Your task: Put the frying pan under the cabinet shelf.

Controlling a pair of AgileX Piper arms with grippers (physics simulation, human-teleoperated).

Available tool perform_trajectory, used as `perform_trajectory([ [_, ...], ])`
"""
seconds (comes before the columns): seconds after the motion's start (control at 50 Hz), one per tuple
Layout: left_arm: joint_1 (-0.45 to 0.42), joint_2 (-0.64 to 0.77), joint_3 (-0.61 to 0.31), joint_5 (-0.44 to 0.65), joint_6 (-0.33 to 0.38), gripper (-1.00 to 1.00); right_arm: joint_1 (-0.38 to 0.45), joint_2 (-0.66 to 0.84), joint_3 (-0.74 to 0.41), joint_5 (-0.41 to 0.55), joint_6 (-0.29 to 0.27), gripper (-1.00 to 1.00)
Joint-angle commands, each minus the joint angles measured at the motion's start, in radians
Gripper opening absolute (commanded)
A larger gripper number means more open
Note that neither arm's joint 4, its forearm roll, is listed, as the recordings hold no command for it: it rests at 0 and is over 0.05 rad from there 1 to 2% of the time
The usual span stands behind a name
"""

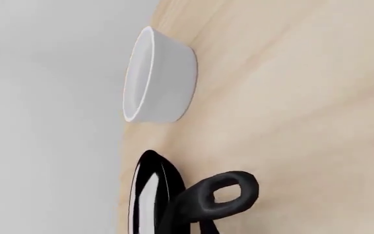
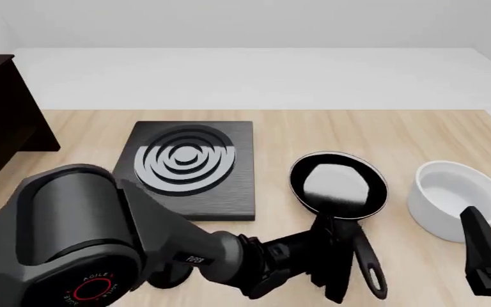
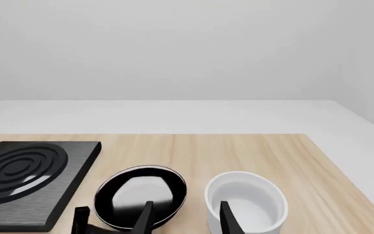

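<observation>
Left gripper [image 2: 335, 259], one frying pan [image 2: 337, 183]

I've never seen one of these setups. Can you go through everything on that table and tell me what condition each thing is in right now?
frying pan: upright on the table, empty, left gripper at its handle.
white bowl: upright, empty, right of the pan.
black square plate: lying flat, nothing on it.
cabinet shelf: standing at the far left, mostly out of view.
left gripper: grip on the handle unclear.
right gripper: open, holding nothing.
</observation>
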Motion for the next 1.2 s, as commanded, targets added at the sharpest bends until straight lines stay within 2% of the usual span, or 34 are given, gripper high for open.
perform_trajectory([
  [0.02, 0.08, 0.002, 0.158, 0.142, 0.557, -1.0, 0.0, 0.0, 0.0, 0.0, 0.0, 1.0],
  [0.16, 0.086, -0.056, 0.173, 0.139, 0.581, -1.0, 0.0, 0.0, 0.0, 0.0, 0.0, 1.0],
  [0.42, 0.101, -0.246, 0.224, 0.159, 0.623, -1.0, 0.0, 0.0, 0.0, 0.0, 0.0, 1.0],
  [0.78, 0.14, -0.431, 0.22, 0.201, 0.641, -1.0, 0.0, 0.0, 0.0, 0.0, 0.0, 1.0],
  [0.9, 0.131, -0.487, 0.217, 0.212, 0.611, -1.0, 0.0, 0.0, 0.0, 0.0, 0.0, 1.0],
  [1.0, 0.109, -0.574, 0.222, 0.219, 0.557, -1.0, 0.0, 0.0, 0.0, 0.0, 0.0, 1.0],
  [1.08, 0.11, -0.638, 0.258, 0.209, 0.539, -1.0, 0.0, 0.0, 0.0, 0.0, 0.0, 1.0],
  [1.2, 0.085, -0.753, 0.387, 0.144, 0.507, -1.0, 0.0, 0.0, 0.0, 0.0, 0.0, 1.0],
])
